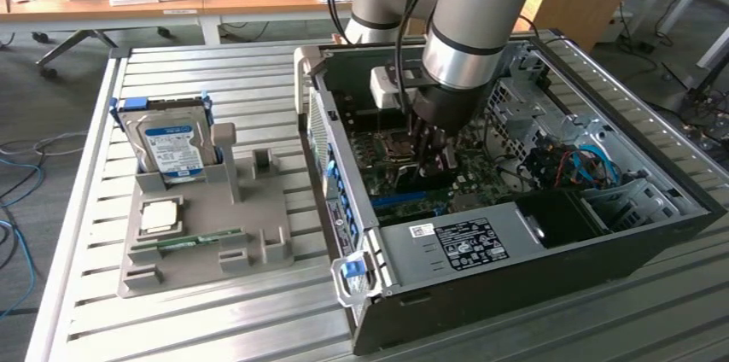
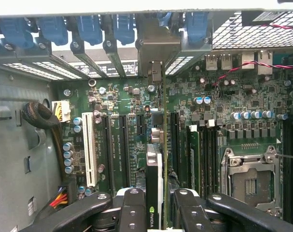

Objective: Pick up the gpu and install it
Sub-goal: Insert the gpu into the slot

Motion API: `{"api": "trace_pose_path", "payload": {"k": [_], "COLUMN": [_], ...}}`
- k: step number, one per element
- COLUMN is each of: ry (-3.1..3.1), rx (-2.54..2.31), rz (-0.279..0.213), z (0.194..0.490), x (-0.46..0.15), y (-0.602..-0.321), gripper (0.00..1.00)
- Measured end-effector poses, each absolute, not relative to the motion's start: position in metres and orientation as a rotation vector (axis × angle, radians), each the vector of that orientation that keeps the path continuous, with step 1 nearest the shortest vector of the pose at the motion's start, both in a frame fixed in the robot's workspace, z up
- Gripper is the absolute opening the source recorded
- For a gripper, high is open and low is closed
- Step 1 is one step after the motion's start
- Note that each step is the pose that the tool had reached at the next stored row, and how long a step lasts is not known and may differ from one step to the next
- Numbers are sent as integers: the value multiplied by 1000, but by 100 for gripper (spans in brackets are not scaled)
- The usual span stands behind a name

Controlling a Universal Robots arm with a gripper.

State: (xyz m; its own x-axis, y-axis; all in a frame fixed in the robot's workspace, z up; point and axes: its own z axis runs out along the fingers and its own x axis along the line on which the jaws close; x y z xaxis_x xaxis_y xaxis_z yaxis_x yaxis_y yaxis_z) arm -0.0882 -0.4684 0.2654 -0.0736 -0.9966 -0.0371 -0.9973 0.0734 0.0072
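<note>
**Claw** [image 2: 158, 205] clamped on the gpu [image 2: 155, 174], which is held edge-on among the motherboard [image 2: 127, 96] slots inside the open computer case [image 1: 547, 281].

**Wrist view:** an "NVIDIA" mark on the card, a white slot [image 2: 88, 150], the CPU socket [image 2: 250, 181] and blue clips [image 2: 88, 26].

**Exterior view:** the arm [image 1: 479, 3] masks the card. The case lies on the surface [image 1: 228, 328] towards the edge at the exterior view's right. A grey holder [image 1: 205, 238] with the hard drive [image 1: 171, 144] and RAM stick [image 1: 188, 242] sits near the opposite edge.
</note>
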Motion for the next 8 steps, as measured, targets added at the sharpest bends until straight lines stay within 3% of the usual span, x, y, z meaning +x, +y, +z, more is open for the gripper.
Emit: {"api": "trace_pose_path", "payload": {"k": [8], "ry": [2285], "rx": [-2123], "rz": [47], "z": [263], "x": [-88], "y": [-468], "gripper": [27]}}
